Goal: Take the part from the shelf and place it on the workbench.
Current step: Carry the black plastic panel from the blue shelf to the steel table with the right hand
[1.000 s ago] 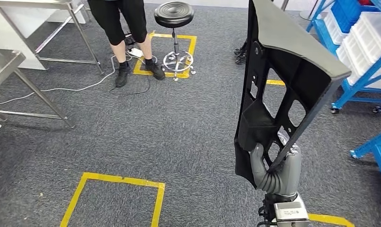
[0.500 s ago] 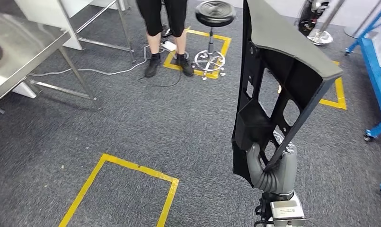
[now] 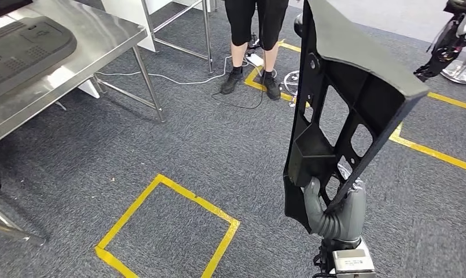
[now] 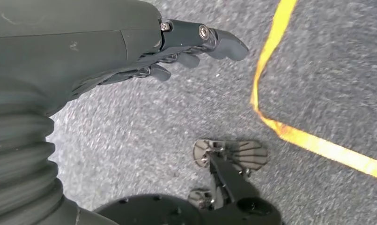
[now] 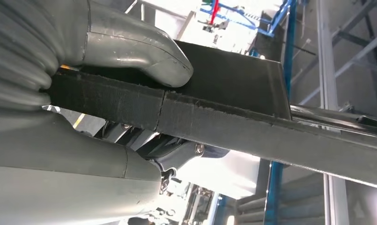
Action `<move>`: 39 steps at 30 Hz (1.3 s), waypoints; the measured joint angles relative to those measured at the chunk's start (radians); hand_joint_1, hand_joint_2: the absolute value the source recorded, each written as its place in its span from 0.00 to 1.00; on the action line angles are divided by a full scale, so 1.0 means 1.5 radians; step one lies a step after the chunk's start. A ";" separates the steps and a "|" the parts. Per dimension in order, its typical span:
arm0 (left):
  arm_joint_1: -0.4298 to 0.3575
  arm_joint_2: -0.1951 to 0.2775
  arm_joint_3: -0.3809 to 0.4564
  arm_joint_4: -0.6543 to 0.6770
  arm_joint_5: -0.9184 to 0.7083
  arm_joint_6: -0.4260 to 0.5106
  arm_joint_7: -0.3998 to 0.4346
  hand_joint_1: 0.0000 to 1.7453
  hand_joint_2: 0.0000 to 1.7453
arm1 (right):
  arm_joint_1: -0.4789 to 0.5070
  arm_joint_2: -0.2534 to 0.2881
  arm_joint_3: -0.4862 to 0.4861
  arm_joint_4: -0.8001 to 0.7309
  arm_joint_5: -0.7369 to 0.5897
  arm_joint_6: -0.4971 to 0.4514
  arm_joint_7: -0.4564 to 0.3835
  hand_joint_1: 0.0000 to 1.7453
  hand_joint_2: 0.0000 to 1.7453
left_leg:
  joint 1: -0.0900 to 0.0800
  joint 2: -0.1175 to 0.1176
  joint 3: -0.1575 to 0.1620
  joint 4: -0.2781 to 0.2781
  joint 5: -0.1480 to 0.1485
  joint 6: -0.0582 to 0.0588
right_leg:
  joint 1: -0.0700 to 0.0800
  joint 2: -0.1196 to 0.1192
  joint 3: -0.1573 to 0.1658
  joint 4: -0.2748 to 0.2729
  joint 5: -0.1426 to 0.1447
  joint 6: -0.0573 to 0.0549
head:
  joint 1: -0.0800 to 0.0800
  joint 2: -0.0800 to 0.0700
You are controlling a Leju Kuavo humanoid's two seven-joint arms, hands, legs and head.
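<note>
The right hand (image 3: 334, 211) grips the part (image 3: 346, 110), a large black plastic panel with cut-out openings, at its lower end and holds it upright in front of the robot, above the grey carpet (image 3: 207, 156). The panel rises from the hand to the top edge of the head view, its wide flat face tilted toward the right. In the right wrist view, the thumb (image 5: 144, 51) presses on one side of the panel's edge (image 5: 224, 117) while the darker fingers (image 5: 177, 152) close on the other side.

The left hand (image 4: 130, 47) hangs over the carpet holding nothing, its fingers (image 4: 219, 40) stretched out and slightly apart, near a strip of yellow tape (image 4: 270, 70).

The workbench (image 3: 85, 63), a steel table, stands at the upper left of the head view, well apart from the part. A dark moulded panel (image 3: 22, 49) lies on its top. A person (image 3: 256, 35) in black shorts and black shoes stands beyond the bench, next to a white cable (image 3: 178, 78) running across the floor. A yellow taped square (image 3: 167, 231) marks the carpet to the left of the right hand.
</note>
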 joint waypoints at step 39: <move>-0.005 -0.004 0.001 0.000 -0.017 0.004 0.001 0.00 1.00 | 0.002 -0.015 -0.022 -0.003 -0.022 0.001 0.000 1.00 1.00 | 0.008 0.103 -0.009 0.072 -0.038 -0.015 | -0.005 -0.088 0.007 -0.004 -0.005 0.002 | -0.002 0.000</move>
